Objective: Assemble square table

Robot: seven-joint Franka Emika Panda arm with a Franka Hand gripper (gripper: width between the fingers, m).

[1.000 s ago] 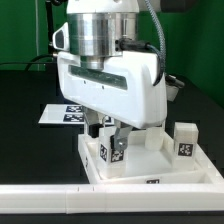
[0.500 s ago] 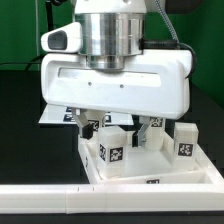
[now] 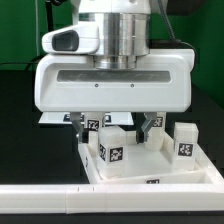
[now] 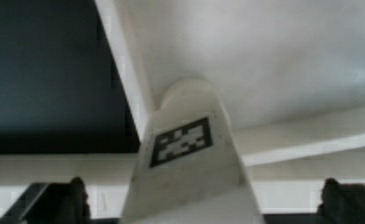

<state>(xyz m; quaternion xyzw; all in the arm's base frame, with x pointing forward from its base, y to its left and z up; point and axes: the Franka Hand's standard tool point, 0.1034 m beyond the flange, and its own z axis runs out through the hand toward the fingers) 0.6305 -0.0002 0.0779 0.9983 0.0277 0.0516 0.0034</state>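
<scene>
One square slab [image 3: 150,170], raised rim, near the long white fence bar [image 3: 60,197]; contents: tagged block legs, one at the exterior view's left [image 3: 112,148], one at far right [image 3: 186,139]. Gripper [image 3: 121,122] spread wide, straddling a leg [image 4: 189,150], fingers [image 4: 51,203] clear, holding nothing.

Legs [image 3: 112,146] on slab [image 3: 150,170], under tool [image 3: 121,122]
</scene>
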